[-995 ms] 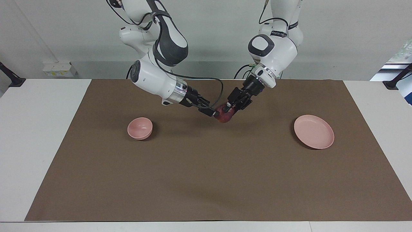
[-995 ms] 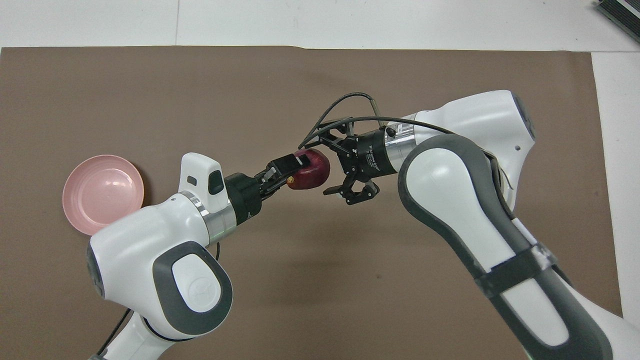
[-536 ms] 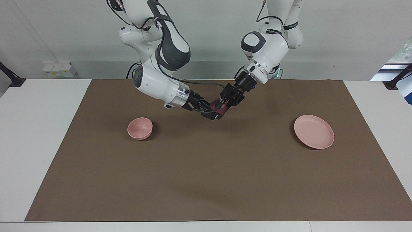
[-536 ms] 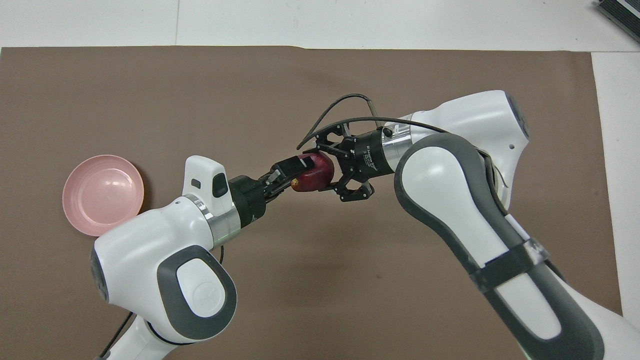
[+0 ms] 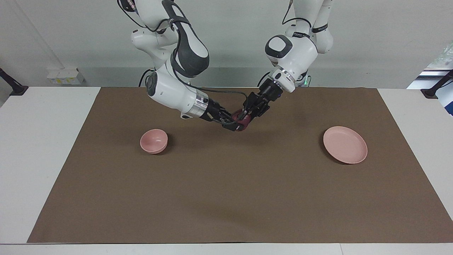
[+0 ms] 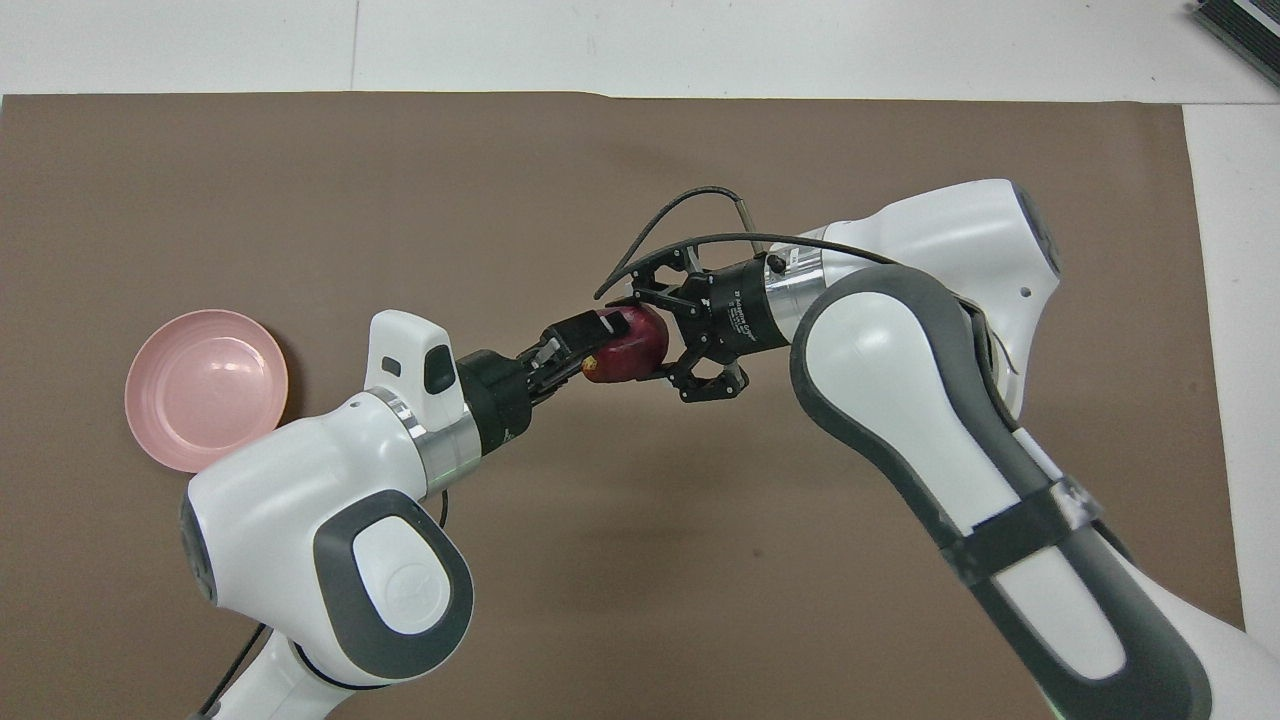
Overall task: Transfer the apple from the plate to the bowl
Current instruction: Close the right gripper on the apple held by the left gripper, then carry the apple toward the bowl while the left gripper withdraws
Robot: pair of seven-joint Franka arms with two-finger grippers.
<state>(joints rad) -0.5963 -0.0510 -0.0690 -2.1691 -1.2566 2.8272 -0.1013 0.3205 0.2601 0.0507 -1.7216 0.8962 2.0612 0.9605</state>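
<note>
The dark red apple (image 5: 242,122) hangs in the air over the middle of the brown mat, between both grippers; it also shows in the overhead view (image 6: 632,346). My left gripper (image 5: 247,116) is starting to let go of the apple on the left arm's side. My right gripper (image 5: 234,122) has its fingers closed around the apple from the right arm's side. The pale pink plate (image 5: 345,144) lies bare toward the left arm's end. The small pink bowl (image 5: 154,141) stands toward the right arm's end; in the overhead view my right arm hides it.
The brown mat (image 5: 226,198) covers most of the white table (image 5: 42,148). The plate also shows in the overhead view (image 6: 205,388), next to my left arm's elbow. Both arms reach in over the mat's middle.
Both grippers moved a little closer together. The right gripper's fingers, spread beside the apple a second ago, have closed around it. Little has moved in the last half second.
</note>
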